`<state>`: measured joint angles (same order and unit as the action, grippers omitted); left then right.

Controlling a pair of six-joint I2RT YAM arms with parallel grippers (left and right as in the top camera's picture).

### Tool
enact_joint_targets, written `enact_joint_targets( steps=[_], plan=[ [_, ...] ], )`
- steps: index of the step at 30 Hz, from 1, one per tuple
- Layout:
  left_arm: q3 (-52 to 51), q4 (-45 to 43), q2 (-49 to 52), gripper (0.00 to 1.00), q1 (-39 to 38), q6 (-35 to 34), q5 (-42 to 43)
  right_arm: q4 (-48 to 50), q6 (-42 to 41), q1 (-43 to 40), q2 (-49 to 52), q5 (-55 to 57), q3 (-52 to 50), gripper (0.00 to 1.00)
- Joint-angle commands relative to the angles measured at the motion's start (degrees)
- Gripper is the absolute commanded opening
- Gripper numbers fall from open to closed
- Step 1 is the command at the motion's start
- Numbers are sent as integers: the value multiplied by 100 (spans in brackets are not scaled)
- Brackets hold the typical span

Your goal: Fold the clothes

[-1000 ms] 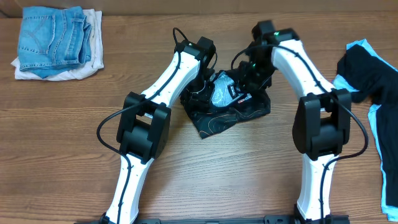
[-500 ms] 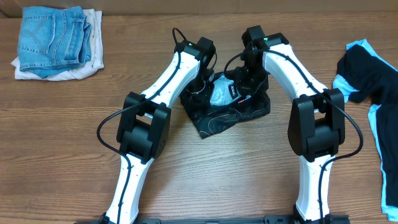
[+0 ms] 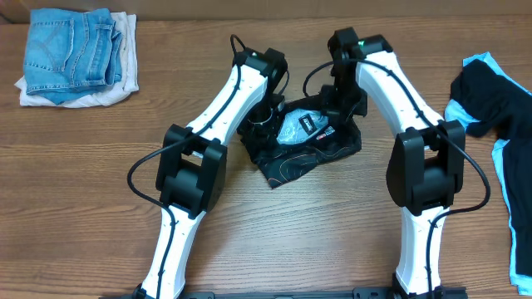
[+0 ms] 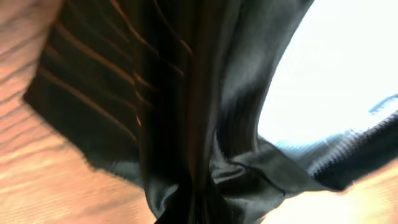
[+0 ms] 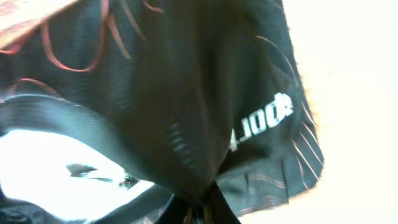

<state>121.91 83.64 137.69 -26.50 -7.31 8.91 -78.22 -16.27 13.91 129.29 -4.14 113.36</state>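
Black jersey [image 3: 289, 164]: soft, limp, likely slippery. Left tool [image 4: 189, 208] and right tool [image 5: 200, 208] each clamped a fold; outer hems judged best hold.

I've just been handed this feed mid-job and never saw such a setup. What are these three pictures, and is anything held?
The wide picture looks down from above on a wooden table with two white-and-black robot arms. The other two are close-ups from a camera on each wrist. The left gripper and right gripper are both shut on the crumpled black jersey in the middle. Folded jeans lie far left; a black-and-blue garment lies at the right edge.
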Motion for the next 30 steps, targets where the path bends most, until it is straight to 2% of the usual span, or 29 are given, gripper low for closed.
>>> enact_joint_targets(
  steps=[1, 9, 22, 27, 30],
  plan=[
    [361, 282, -61, 4, 22, 133, -55, -254, -28, -17, -66, 72, 367, 4],
    [407, 1036, -61, 4, 22, 293, -50, -1088, -31, -192, -72, 205, 422, 4],
    [404, 1244, -61, 6, 15, 612, 35, -1891, 15, -737, -72, 494, 387, 4],
    [402, 1322, -61, 12, 15, 804, 245, -1891, 15, -723, -72, 492, 361, 4],
    [393, 1325, -61, 19, 7, 1003, 564, -1891, 17, -723, -72, 494, 361, 4]
  ],
)
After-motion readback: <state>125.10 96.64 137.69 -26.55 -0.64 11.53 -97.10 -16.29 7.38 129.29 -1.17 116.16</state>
